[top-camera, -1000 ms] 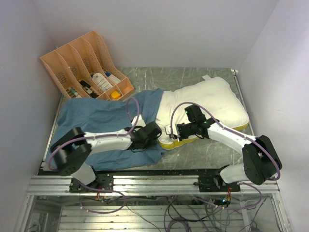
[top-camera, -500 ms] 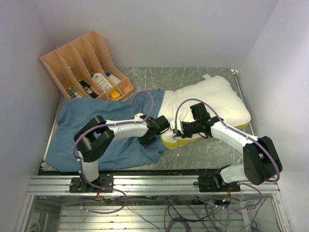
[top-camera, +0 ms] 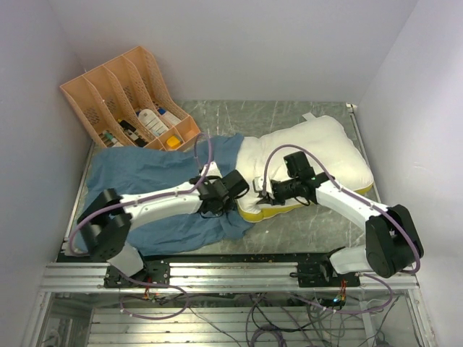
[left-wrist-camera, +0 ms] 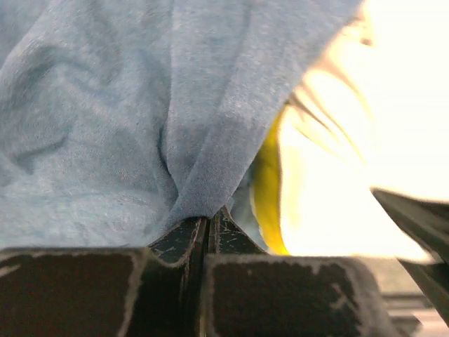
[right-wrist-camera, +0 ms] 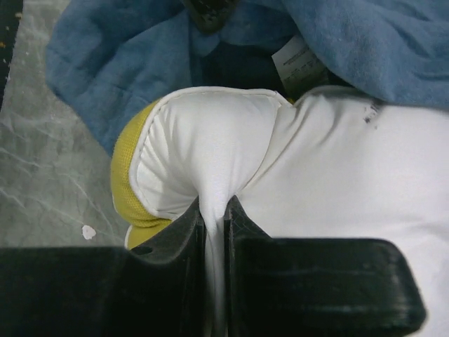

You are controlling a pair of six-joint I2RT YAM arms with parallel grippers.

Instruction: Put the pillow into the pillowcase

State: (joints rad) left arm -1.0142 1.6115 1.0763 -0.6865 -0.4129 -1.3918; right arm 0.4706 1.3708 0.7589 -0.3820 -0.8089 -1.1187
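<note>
Whereas a second ago the left gripper (top-camera: 243, 191) sat over the flat blue cloth with its jaws apart, it is now pressed together on a fold of the pillowcase (top-camera: 145, 173), right at the cloth's open end beside the pillow's yellow edge. Wrist view confirms: left gripper (left-wrist-camera: 208, 226) has both jaws closed tight, a ridge of blue pillowcase (left-wrist-camera: 105, 105) rising out of the pinch, the pillow (left-wrist-camera: 330, 175) just behind, washed out by glare, with its yellow seam showing. Left elbow swung inward half a second ago and is back out at the left side of the table (top-camera: 289, 116). Cloth near the pinch is more bunched than before. Right gripper (top-camera: 262, 192) unchanged throughout: it stays clamped on the near left corner of the pillow (top-camera: 318, 152). Its wrist view shows the right gripper (right-wrist-camera: 214, 210) squeezing a pleat of white pillow (right-wrist-camera: 337, 161) cover, with the pillowcase (right-wrist-camera: 91, 63) mouth lying directly ahead. Pillow lies on the right half of the table, its left end touching and partly overlapped by the pillowcase, not inside. Pillowcase is spread over the left half. File rack (top-camera: 130, 94) at the far left has not moved.
</note>
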